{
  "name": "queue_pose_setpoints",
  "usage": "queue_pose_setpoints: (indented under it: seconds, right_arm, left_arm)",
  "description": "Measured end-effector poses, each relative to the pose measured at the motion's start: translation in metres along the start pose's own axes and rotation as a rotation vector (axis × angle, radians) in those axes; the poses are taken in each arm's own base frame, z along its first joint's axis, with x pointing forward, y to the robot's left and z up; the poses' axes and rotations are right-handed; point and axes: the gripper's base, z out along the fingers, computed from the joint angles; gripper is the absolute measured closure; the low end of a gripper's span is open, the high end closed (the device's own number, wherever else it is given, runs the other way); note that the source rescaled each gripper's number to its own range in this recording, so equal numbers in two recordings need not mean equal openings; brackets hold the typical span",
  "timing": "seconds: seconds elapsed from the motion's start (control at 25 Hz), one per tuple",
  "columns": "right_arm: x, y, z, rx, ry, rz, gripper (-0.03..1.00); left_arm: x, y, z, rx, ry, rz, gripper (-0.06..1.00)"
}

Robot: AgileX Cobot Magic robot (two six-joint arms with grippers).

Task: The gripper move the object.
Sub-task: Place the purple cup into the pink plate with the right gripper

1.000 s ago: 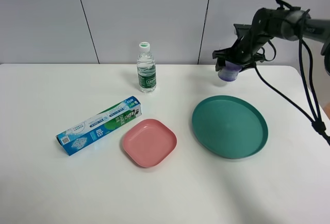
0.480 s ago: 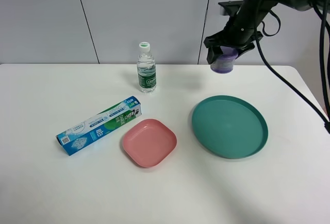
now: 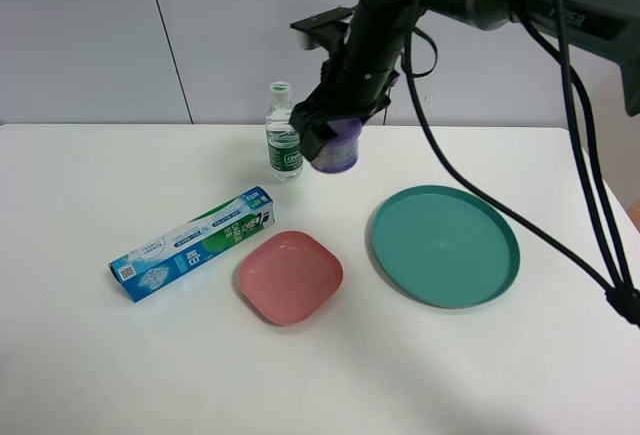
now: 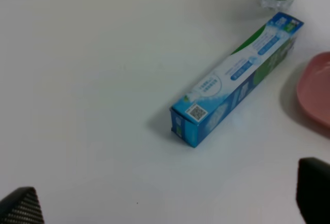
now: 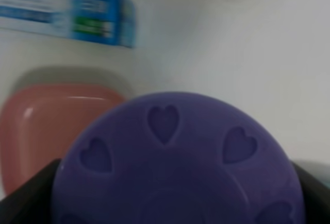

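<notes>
Nearest, the left gripper hangs over the white table with its black fingertips wide apart, holding nothing. Beyond lie a blue-and-green toothpaste box, a pink rounded-square plastic plate and, to the right, a round teal plate. Farther back, the right gripper is clamped around the small purple jar with heart-embossed lid. It is held in the air and appears just right of the clear water bottle. Carrying it well likely means holding it level, clearing the bottle, and lowering squarely before letting go.

One jar, one bottle, one box, two plates
</notes>
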Motion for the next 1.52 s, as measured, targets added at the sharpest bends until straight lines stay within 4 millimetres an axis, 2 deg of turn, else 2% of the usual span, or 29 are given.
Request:
queue_pose_setpoints:
  seconds: [0.16,0.32,0.52,0.64,0.8,1.0,1.24,1.52]
  right_arm:
    - [-0.01,0.041,0.007,-0.02,-0.04,-0.087,0.96]
    - [-0.006,0.059,0.028,-0.027,-0.056,-0.12,0.96]
    - [0.018,0.059,0.064,-0.039,-0.021,-0.119,0.96]
    - [0.031,0.059,0.078,-0.037,-0.022,-0.145,0.96]
    - [0.042,0.061,0.086,-0.049,-0.028,-0.19,0.96]
    - [0.045,0.067,0.092,-0.071,-0.069,-0.187,0.96]
    - [0.062,0.068,0.103,-0.089,-0.018,-0.163,0.96]
    - [0.061,0.067,0.104,-0.081,-0.038,-0.16,0.96]
  left_arm:
    - [0.0,0.0,0.0,0.0,0.0,0.0,-0.06]
    - [0.0,0.0,0.0,0.0,0.0,0.0,-0.06]
    - [0.0,0.0,0.0,0.0,0.0,0.0,-0.06]
    - [0.0,0.0,0.0,0.0,0.0,0.0,-0.06]
    - [0.0,0.0,0.0,0.0,0.0,0.0,-0.06]
    - [0.0,0.0,0.0,0.0,0.0,0.0,-0.06]
    - [0.0,0.0,0.0,0.0,0.0,0.0,-0.06]
    - [0.0,0.0,0.0,0.0,0.0,0.0,-0.06]
